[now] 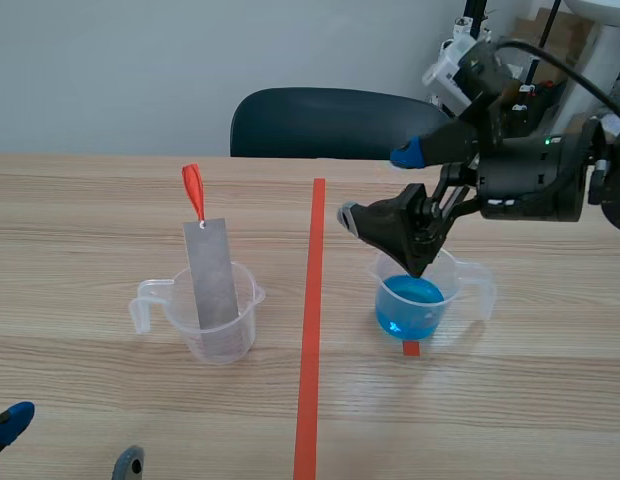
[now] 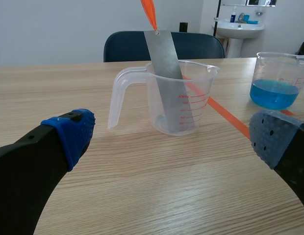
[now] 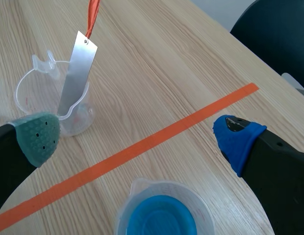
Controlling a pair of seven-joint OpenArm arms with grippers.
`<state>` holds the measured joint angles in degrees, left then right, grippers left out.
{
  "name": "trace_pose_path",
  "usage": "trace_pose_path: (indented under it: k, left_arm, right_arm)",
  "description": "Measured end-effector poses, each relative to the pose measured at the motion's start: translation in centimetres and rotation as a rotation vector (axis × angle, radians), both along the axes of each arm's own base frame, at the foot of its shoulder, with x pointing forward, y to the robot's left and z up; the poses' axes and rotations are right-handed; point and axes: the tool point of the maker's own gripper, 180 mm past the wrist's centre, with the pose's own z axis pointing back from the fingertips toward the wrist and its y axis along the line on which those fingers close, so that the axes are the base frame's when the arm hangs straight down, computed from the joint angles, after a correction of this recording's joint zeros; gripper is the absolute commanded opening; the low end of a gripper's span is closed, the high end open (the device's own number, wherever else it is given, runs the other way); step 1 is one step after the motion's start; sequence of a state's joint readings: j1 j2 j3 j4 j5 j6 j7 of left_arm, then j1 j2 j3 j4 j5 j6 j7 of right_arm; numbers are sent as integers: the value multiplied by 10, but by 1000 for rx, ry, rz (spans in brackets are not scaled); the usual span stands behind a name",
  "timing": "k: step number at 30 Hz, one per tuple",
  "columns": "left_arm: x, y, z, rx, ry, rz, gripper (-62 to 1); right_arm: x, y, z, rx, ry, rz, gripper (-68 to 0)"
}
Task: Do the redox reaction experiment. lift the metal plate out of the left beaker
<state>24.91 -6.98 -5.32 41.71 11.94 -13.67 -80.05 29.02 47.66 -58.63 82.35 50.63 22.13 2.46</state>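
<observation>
While the left gripper (image 2: 172,137) sits low over the table (image 2: 142,196), its fingers are spread wide and grip nothing; ahead of it, apart from both pads, stands the left beaker (image 2: 197,107) (clear plastic, red scale marks); the metal plate (image 2: 164,63) leans inside it, its upper half rising past the rim, with an orange-red loop (image 2: 149,12) through its top hole; across the tape line (image 1: 310,330), the right gripper (image 1: 378,185) hangs with fingers apart above the right beaker (image 1: 470,285), which holds blue liquid (image 1: 410,300); a dark chair (image 1: 320,120) stands behind the table.
</observation>
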Motion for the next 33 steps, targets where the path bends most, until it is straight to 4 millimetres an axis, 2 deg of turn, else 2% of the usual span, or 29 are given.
trace_pose_path:
  k: [7, 15, 25, 33]
  left_arm:
    - [-3, 1, 12, -23, -68, 2, 14]
    - [-3, 1, 14, -25, -76, 2, 14]
    - [-3, 1, 14, -25, -75, 2, 14]
    - [-3, 1, 14, -25, -76, 2, 14]
  right_arm:
    - [4, 25, -12, 3, 60, 35, -10]
    - [15, 42, -3, 23, 54, 54, -10]
    - [17, 70, -35, -24, 130, 80, -10]
    - [19, 85, -33, -13, 133, 95, -10]
